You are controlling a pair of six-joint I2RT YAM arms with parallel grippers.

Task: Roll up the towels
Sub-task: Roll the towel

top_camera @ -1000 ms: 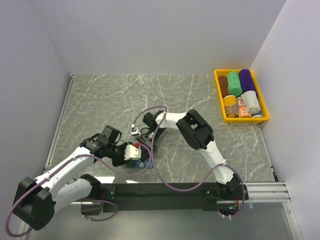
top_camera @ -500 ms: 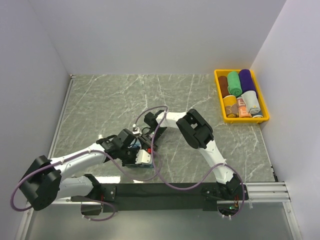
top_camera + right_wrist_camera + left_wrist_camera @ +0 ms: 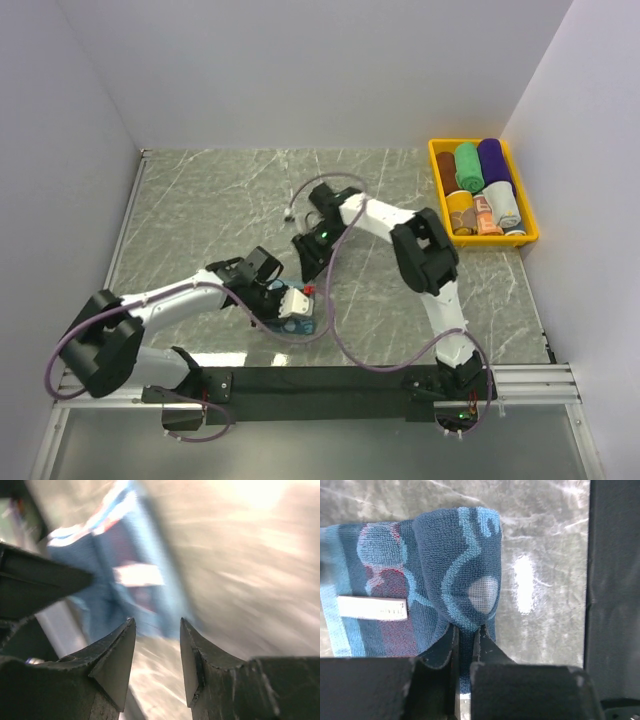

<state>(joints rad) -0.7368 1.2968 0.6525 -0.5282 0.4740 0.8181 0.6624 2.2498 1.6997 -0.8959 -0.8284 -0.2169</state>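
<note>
A blue towel with white print (image 3: 455,570) lies on the marble table near the front, with a white label (image 3: 370,607) on it. My left gripper (image 3: 466,632) is shut on a folded-over edge of this towel; in the top view the gripper (image 3: 292,304) sits over the towel (image 3: 303,327). My right gripper (image 3: 306,270) is open and empty, just behind the towel and apart from it. The right wrist view is blurred; it shows the open gripper (image 3: 157,630) with the blue towel (image 3: 110,590) beyond it.
A yellow bin (image 3: 437,195) stands at the back right with several short rolls in it, among them green (image 3: 468,167), purple (image 3: 491,160), brown (image 3: 446,168) and orange (image 3: 459,210). Walls enclose the table on the left, back and right.
My left gripper has moved right and down, open, and has just shut on the towel edge. My right gripper has drawn back from the towel and its arm has swung to the right.
</note>
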